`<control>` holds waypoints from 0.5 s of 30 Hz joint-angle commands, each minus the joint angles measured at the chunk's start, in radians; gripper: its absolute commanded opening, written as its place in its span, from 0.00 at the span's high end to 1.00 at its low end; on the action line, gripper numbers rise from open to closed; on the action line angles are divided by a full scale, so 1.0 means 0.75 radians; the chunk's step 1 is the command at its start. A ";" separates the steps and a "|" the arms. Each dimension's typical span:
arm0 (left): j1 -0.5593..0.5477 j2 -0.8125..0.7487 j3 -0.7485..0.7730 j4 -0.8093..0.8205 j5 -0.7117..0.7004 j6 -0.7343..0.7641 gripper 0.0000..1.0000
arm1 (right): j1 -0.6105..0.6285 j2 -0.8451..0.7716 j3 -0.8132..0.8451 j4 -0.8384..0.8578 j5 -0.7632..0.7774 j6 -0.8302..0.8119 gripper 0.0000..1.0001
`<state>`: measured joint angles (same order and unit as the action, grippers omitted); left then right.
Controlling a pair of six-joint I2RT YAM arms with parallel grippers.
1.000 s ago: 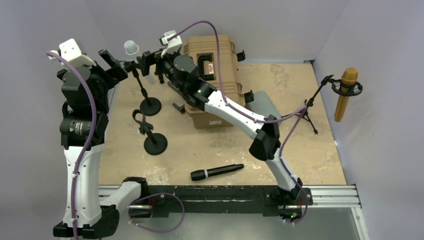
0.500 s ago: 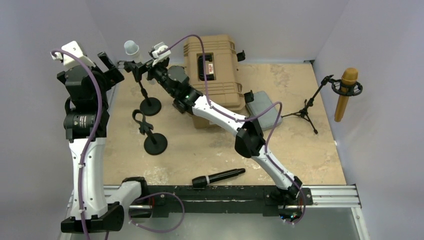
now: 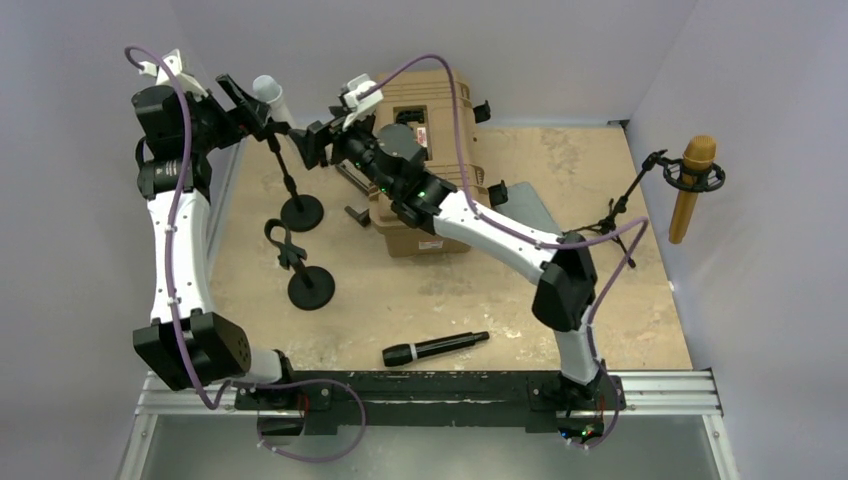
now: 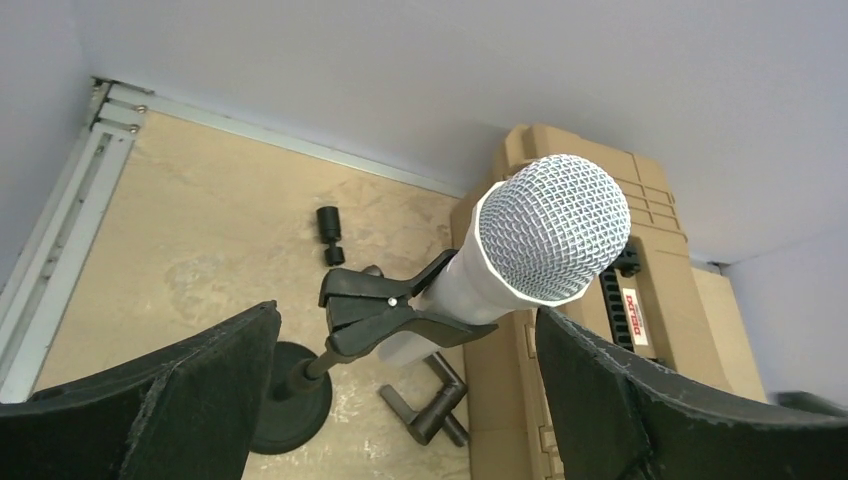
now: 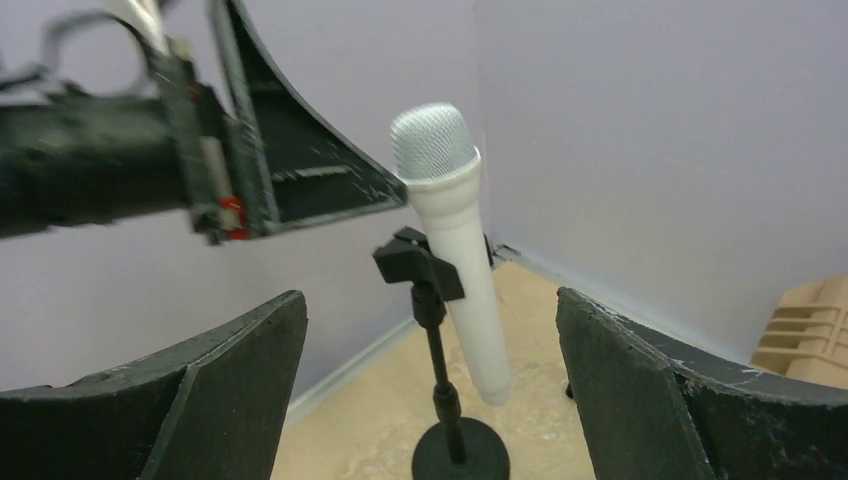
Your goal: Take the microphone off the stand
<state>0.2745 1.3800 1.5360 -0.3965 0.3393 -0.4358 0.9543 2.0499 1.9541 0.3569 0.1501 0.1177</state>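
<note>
Top external view: a tan table point(image 3: 450, 290) carries a tan case point(image 3: 452, 105) at the back. The left arm reaches to the far left corner, and the right arm stretches across the case toward the same spot. There the stand point(image 3: 288, 180) rises from its round base, with the white mic point(image 3: 268, 92) sitting in its clip, head up and tilted.

The left gripper point(image 3: 245, 100) hangs just beside the mic's head, fingers spread. In the left wrist view the mesh head sits ahead of the right finger's tip, not between the two fingers point(image 4: 170, 400), touching neither. The right gripper point(image 3: 315, 143) is on the stand's other side, near it, also spread wide. In its wrist view the mic is centred between the pads point(image 5: 650, 400) but well ahead of them.
</note>
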 commanded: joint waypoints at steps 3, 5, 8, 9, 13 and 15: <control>0.002 0.046 0.110 0.213 0.189 0.055 0.05 | -0.009 -0.260 -0.187 0.010 -0.104 0.054 0.09; 0.002 0.049 0.130 0.211 0.235 0.081 0.06 | -0.008 -0.312 -0.246 0.009 -0.104 0.047 0.09; -0.001 0.026 0.093 0.265 0.288 0.089 0.07 | -0.008 -0.377 -0.321 0.010 -0.075 0.032 0.09; -0.007 0.022 0.079 0.291 0.292 0.078 0.07 | -0.008 -0.394 -0.345 0.014 -0.064 0.029 0.09; -0.057 0.073 0.124 0.271 0.254 0.087 0.09 | -0.008 -0.427 -0.381 0.018 -0.062 0.031 0.09; -0.085 0.106 0.163 0.241 0.223 0.116 0.11 | -0.008 -0.433 -0.384 0.010 -0.067 0.028 0.10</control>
<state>0.2493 1.4273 1.5875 -0.2489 0.5060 -0.3988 0.9485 1.7657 1.6775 0.3561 0.1043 0.1417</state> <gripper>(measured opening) 0.907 0.906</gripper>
